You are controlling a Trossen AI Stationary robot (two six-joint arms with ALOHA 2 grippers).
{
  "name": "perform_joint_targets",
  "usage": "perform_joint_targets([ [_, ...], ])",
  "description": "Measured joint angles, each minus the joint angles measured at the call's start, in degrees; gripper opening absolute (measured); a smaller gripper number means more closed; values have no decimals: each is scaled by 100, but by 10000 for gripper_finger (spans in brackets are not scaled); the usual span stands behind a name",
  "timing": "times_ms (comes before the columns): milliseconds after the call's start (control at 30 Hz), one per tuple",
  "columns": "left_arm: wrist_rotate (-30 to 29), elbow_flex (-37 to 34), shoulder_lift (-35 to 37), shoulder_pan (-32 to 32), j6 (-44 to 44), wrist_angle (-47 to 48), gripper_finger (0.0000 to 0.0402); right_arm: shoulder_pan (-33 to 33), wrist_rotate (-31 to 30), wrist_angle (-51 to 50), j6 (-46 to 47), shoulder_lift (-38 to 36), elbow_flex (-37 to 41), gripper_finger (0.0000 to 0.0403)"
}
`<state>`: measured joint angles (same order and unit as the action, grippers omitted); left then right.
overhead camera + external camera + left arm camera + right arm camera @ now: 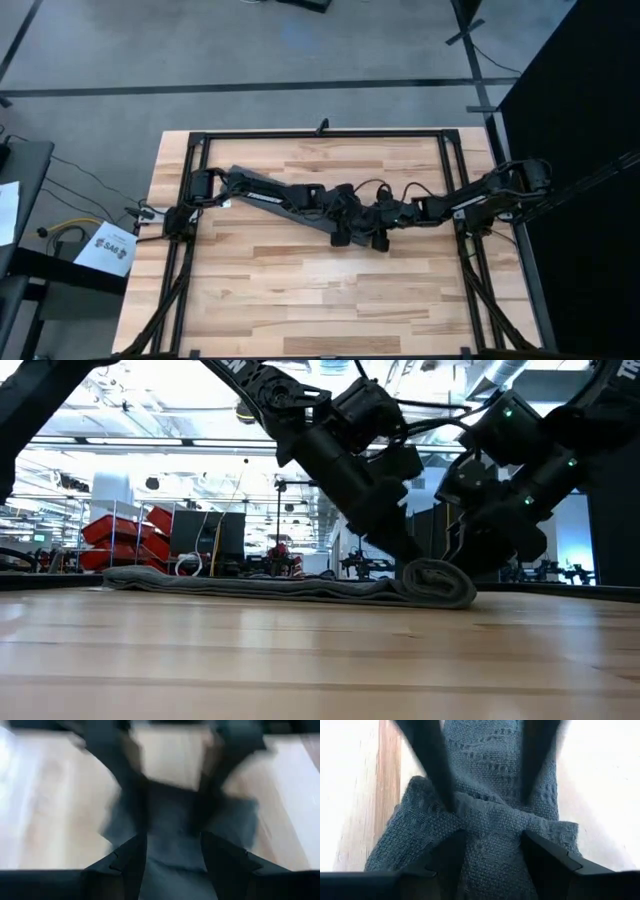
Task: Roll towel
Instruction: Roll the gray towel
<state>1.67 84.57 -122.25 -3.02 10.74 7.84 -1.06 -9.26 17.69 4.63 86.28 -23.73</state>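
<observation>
We see the towel (300,586) lying flat as a long, low dark grey strip across the middle of the low view. Its right end is rolled into a small coil (436,582) sitting on the wooden table (300,660).

In the high view, both arms meet at the centre of the frame. The left gripper (345,232) reaches in from the upper left. The right gripper (380,236) reaches in from the right. The two sit just beside each other, over the towel, which the arms largely hide in this view.

In the right wrist view, the right gripper's fingers (445,855) stand apart with the bunched woven cloth (490,835) between them, touching it. We cannot tell whether they pinch it.

The left wrist view is blurred. The left gripper's fingers (127,865) appear spread, with grey cloth between them. We cannot tell whether they grip it.
</observation>
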Motion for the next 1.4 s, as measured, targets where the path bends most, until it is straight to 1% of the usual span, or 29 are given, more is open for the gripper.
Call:
perform_joint_targets([
  [133,-23,-61,-53,132,-62,93,174,-3,20,-11,-114,2,0,189],
  [300,-46,-402,-53,270,-332,-373,174,-9,89,-7,-176,6,2,189],
  [400,-65,-409,-53,334,-382,-380,173,-9,108,30,-206,9,8,189],
  [567,-337,-409,-58,440,-391,-376,173,-11,115,72,-230,13,11,189],
  [733,-319,-420,-73,438,-313,-511,173,-37,194,-32,-279,-130,24,189],
  [800,-287,-420,-80,430,-305,-554,174,-81,187,-306,-259,-431,34,189],
  [867,-254,-422,-80,407,-284,-534,174,-83,155,-695,-121,-884,35,189],
  [1000,-253,-422,-80,402,-244,-468,174,-247,107,-1931,485,-1840,33,189],
  [1100,-262,-422,-80,400,-253,-477,174,-528,103,-2590,955,-2188,41,189],
  [1167,-264,-422,-80,394,-364,-500,174,-792,108,-2577,1211,-2205,127,189],
  [1233,-275,-422,-159,372,-595,-630,174,-992,96,-2467,1473,-2073,200,189],
  [1400,-271,-398,-335,365,-878,-801,174,-1351,-631,-2009,1978,-1377,333,189],
])
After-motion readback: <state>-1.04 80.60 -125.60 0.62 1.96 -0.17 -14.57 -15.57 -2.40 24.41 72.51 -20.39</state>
